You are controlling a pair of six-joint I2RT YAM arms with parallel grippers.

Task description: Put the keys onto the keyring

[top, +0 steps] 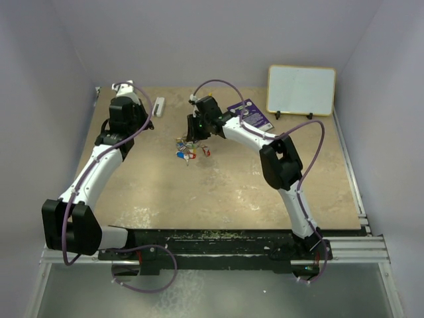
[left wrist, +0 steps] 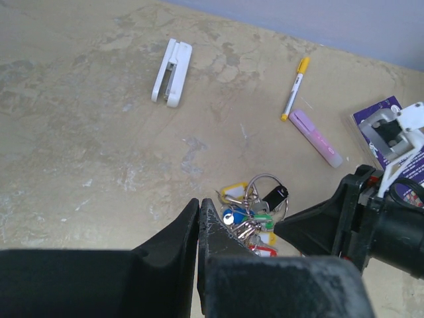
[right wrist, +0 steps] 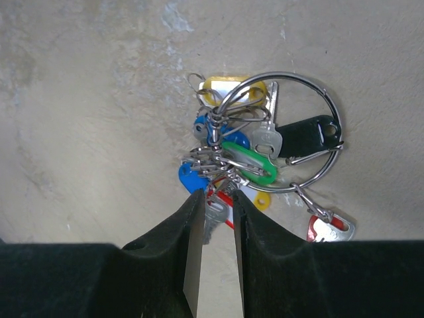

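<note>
Bolted at the near edge, the left arm (top: 99, 165) and right arm (top: 281, 162) reach over the tan table (top: 232, 192), where a whiteboard (top: 301, 89) stands far right with a purple card (top: 255, 116) beside it. To the left of the keys (right wrist: 248, 162), the left gripper (left wrist: 199, 202) is closed on nothing. The right gripper (right wrist: 213, 193), jaws narrowly parted, has its tips just over them. They lie bunched mid-table, touching the keyring (right wrist: 281, 73), which circles a black tag (right wrist: 305, 136)

- Top camera: high up, looking down on the whole table (top: 232, 192).
- Left wrist camera: well above it, looking down at a slant.
- Right wrist camera: very close, looking straight down.
- All three see the keys (top: 186, 150).
</note>
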